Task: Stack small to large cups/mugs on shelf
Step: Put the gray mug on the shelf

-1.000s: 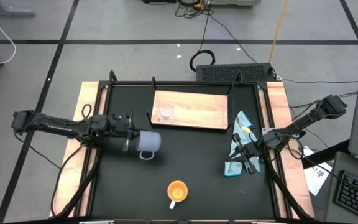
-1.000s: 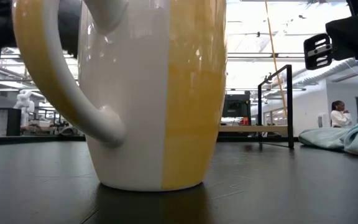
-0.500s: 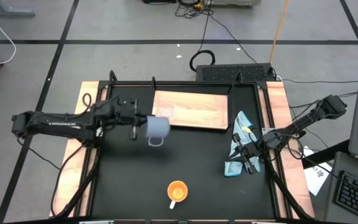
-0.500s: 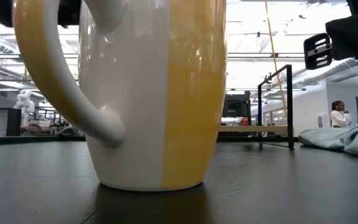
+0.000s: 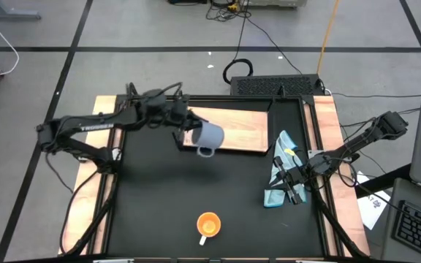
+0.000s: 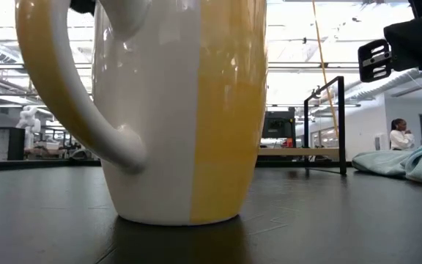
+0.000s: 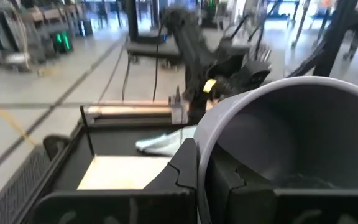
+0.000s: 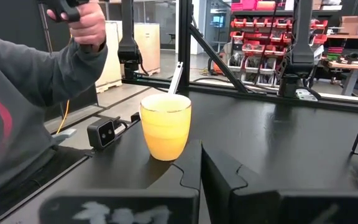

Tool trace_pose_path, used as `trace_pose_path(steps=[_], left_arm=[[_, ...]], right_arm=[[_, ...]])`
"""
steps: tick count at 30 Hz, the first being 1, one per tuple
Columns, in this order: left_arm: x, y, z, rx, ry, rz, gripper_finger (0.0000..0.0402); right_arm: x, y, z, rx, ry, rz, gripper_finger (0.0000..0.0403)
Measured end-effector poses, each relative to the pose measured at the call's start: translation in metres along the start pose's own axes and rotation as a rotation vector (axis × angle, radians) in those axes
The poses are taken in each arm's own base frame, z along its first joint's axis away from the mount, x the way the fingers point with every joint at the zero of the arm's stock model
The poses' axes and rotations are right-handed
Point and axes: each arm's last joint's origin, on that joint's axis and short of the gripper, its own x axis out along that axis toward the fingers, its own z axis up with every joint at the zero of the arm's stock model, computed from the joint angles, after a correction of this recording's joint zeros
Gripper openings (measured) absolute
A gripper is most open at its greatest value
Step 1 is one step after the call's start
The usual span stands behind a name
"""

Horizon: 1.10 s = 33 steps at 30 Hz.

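Observation:
My left gripper (image 5: 187, 128) is shut on the blue-grey mug (image 5: 210, 136) and holds it over the left end of the light-wood shelf board (image 5: 243, 128). The left wrist view looks into the mug's mouth (image 7: 291, 143). The clear glass cup does not show; the mug and gripper cover that part of the board. The orange mug with a white handle (image 5: 208, 225) stands upright on the black table near the front edge and fills the low view (image 6: 167, 110). My right gripper (image 5: 295, 187) is shut and hovers above the light-blue cloth (image 5: 279, 172). My left gripper holds the mug by its rim wall (image 7: 202, 168), one finger (image 7: 182, 171) outside and one finger (image 7: 238, 180) inside. The fingers come level from the table's left. The mug is lifted clear and lies tipped, its mouth toward the gripper and its handle (image 5: 205, 152) toward the near edge.
The table has a black frame with posts and wooden side strips (image 5: 104, 109). A black keyboard-like box (image 5: 276, 85) lies beyond the far edge. A person in a grey sleeve (image 8: 23, 106) stands at the table's near side. Bare black table lies between the board and the orange mug.
My left gripper has carried the blue-grey mug toward the table's right and far edges, from over the bare table at the left to over the board's left end. The mug stays lifted and on its side.

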Motion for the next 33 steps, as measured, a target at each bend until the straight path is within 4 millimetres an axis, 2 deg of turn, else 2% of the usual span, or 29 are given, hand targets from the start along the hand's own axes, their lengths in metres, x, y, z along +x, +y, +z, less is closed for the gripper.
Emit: trace_pose_path(steps=[5,9,18,26,33], left_arm=[[0.024,0.022,0.019,0.013,0.144,0.003,0.0007],[0.042,0.038,0.024,0.018,0.278,0.007,0.0007],[0.082,0.067,0.015,0.056,0.492,0.031,0.0007],[0.107,0.078,0.006,0.05,0.714,-0.047,0.0007],[0.128,0.085,0.004,0.078,0.781,-0.058,0.0007]], right_arm=[[0.0,0.0,0.0,-0.001,0.001,0.0,0.0],[0.0,0.0,-0.002,-0.001,0.015,0.0,0.0],[0.0,0.0,-0.002,-0.001,0.017,0.0,0.0],[0.0,0.0,-0.002,-0.001,0.015,0.0,0.0],[0.0,0.0,-0.002,-0.017,0.015,0.0,0.0]])
